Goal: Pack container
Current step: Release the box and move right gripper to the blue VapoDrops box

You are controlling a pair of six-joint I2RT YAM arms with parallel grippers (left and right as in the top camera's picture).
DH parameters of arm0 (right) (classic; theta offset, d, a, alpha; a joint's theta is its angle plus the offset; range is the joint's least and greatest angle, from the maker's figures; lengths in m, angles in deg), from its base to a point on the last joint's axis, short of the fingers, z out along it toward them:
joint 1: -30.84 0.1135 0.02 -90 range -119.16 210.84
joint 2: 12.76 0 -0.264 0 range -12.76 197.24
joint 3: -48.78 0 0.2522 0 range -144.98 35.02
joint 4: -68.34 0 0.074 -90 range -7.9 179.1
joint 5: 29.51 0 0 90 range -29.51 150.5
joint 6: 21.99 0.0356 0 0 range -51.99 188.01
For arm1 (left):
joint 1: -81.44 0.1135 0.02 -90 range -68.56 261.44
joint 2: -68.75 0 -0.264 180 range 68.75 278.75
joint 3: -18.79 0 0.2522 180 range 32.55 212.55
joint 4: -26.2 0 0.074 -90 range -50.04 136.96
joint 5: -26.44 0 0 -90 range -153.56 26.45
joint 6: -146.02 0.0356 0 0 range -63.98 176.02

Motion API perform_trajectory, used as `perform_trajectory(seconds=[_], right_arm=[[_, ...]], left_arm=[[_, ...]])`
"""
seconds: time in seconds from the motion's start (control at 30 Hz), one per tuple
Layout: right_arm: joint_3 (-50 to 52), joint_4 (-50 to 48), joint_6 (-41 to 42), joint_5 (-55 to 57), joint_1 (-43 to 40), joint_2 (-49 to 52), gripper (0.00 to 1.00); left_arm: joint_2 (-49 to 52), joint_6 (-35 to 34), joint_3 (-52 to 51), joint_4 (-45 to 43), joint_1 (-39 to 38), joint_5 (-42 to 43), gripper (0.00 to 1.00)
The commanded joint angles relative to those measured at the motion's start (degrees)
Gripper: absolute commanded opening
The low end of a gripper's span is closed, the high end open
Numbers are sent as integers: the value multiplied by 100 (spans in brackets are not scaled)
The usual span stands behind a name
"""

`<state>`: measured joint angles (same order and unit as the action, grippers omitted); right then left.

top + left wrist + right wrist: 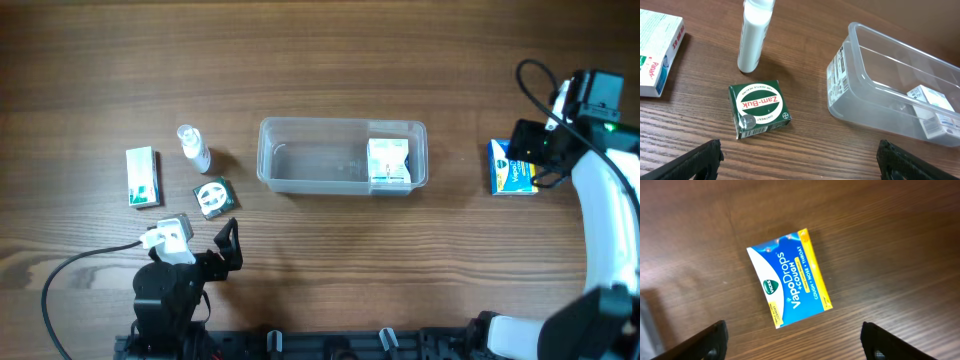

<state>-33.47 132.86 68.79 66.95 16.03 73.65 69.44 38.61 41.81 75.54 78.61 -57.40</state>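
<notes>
1. A brown wood table (320,60) fills the whole view from above.
2. A flat white and green box (143,177) lies at the left.
3. A small clear spray bottle (194,148) is just right of it, a bit higher.
4. A little dark green square box (213,197) marked "Zam-Buk" sits just below the bottle.
5. A blue and yellow box (512,167) marked "VapoDrops" lies flat at the far right.

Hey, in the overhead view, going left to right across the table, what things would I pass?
white and green box → spray bottle → container → blue cough drop box
</notes>
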Motion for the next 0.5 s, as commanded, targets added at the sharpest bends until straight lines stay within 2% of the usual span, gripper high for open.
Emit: perform_trajectory(seconds=[0.0,0.07,0.23,0.47], right_arm=[[48,-149,-542,-164,-17,769,94],[48,-313,-542,-160,-17,1222,100],[48,-789,-525,-160,-28,1952,100],[55,-1134,-321,-164,-28,2120,100]], left_arm=[[-52,28,-20,-24,50,87,100],[-52,28,-20,-24,50,87,100],[-52,28,-20,-24,50,87,100],[-52,28,-20,-24,48,87,100]])
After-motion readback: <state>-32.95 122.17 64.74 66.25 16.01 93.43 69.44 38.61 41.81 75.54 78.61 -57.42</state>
